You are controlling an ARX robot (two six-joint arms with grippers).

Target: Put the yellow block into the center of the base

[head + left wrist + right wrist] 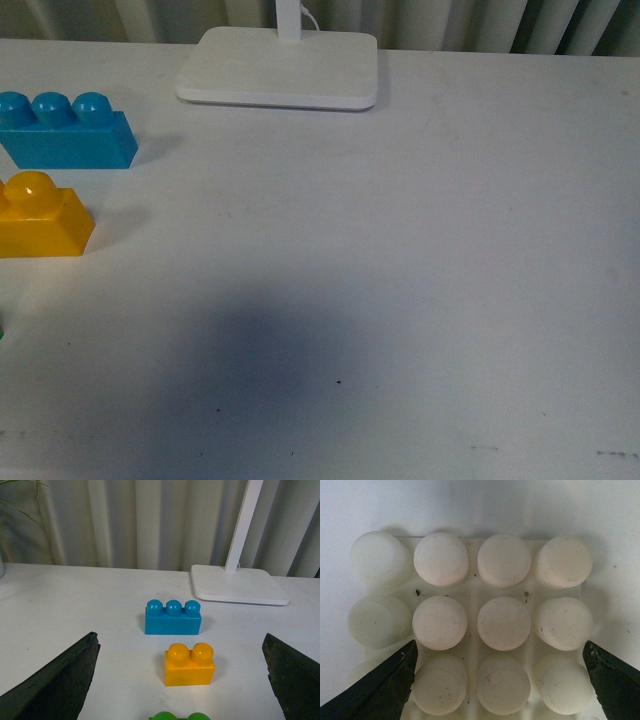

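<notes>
Yellow block (40,222): lies on the table (400,300) at the left edge of the front frame, just below the blue brick (68,132), and in the left wrist view sits ahead of the left gripper (179,639), between its wide-spread fingers (55,680) and touching neither. Right gripper (499,645): hovers with fingers likewise apart straight over the base (472,652), holding nothing.

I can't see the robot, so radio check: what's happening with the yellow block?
Left gripper open, empty. Right gripper open over base. Yellow block on table, untouched. Nothing on base.
</notes>
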